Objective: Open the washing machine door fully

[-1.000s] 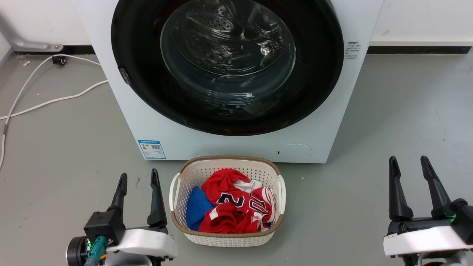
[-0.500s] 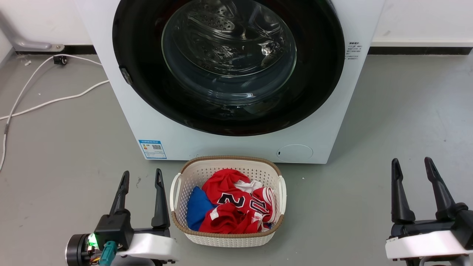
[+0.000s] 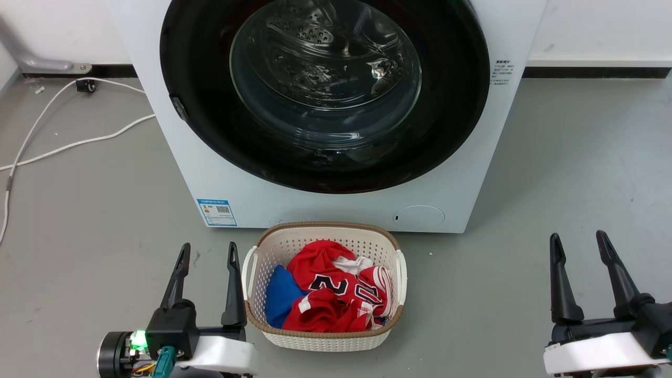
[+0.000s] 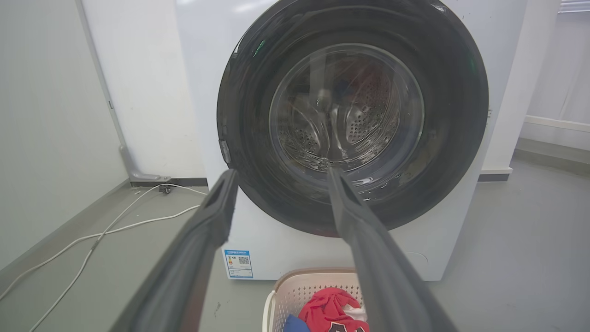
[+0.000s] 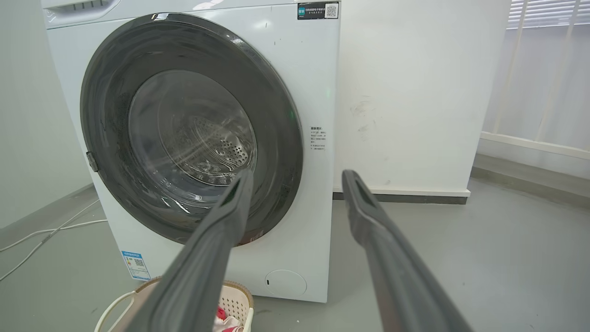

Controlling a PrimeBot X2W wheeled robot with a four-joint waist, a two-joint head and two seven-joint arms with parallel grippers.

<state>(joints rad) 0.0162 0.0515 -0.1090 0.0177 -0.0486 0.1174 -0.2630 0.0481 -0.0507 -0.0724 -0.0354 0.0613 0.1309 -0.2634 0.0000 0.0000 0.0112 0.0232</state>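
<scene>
The washing machine (image 3: 315, 207) is a white box in front of me. Its washing machine door (image 3: 457, 105) has a wide black rim and a bulging glass centre, and it lies flat against the front, shut. A small latch tab (image 3: 177, 106) sits on the rim's left edge. My left gripper (image 3: 208, 247) is open and empty at the lower left, just left of the basket. My right gripper (image 3: 577, 236) is open and empty at the lower right. Both are well short of the door. The left wrist view looks between open fingers (image 4: 280, 173) at the door (image 4: 451, 115). The right wrist view looks past open fingers (image 5: 298, 174) at the door (image 5: 191, 133).
A white laundry basket (image 3: 321, 338) holding red and blue clothes (image 3: 336, 294) stands on the grey floor right before the machine, under the door. A white cable (image 3: 63, 144) runs over the floor at left. A round flap (image 3: 418, 216) sits low on the machine's front.
My left gripper has shifted a little to the right, towards the basket. My right gripper has sunk slightly lower in the view. The door has not moved.
</scene>
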